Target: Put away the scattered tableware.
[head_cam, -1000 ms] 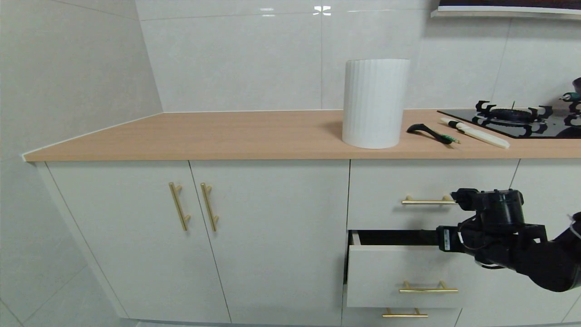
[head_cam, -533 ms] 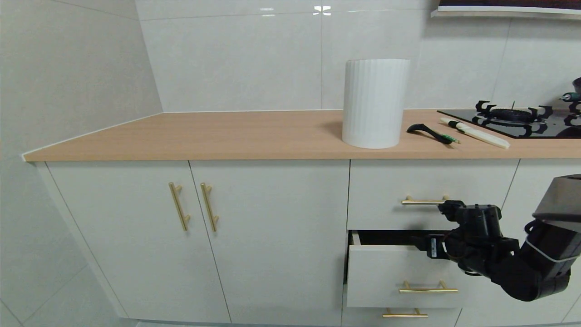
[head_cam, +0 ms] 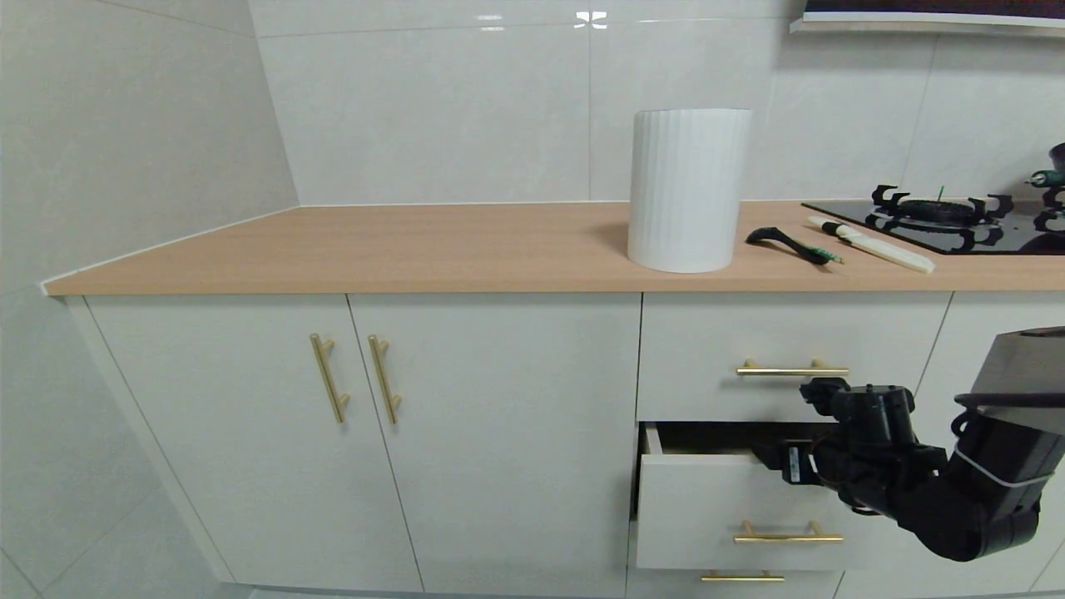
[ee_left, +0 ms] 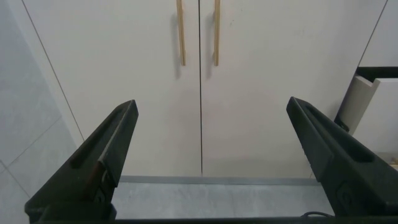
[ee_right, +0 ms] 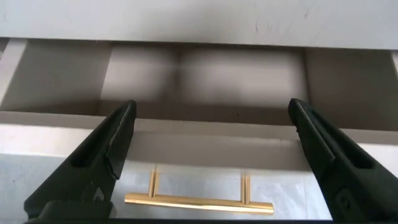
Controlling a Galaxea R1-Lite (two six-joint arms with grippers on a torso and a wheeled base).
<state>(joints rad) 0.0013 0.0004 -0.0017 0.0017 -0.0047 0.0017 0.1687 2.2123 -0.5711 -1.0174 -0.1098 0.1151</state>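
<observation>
Since a second ago the right arm has been brought leftwards and lower along the cupboard front, and the drawer (head_cam: 715, 499) has been drawn slightly further out. The right gripper (ee_right: 211, 109) is now held at the drawer's opening, just above the top edge of its front panel. Its fingers (ee_right: 106, 149) are spread wide with nothing between them, and the drawer's gold handle (ee_right: 199, 202) is seen below them. The drawer is the second one down beneath the bench (head_cam: 416, 249) and stands partly open, its inside dark. The left gripper (ee_left: 211, 107) is held low before the double cupboard doors (ee_left: 199, 93), its fingers likewise spread wide and holding nothing. The tableware is left on the bench, to the right of a tall white ribbed container (head_cam: 686, 190). A black-handled utensil (head_cam: 786, 243) with a green tip lies just beside the container. A long cream utensil (head_cam: 874, 244) lies just beside that, its far end near the corner of the black hob (head_cam: 940, 220). The two utensils are seen close together but apart
</observation>
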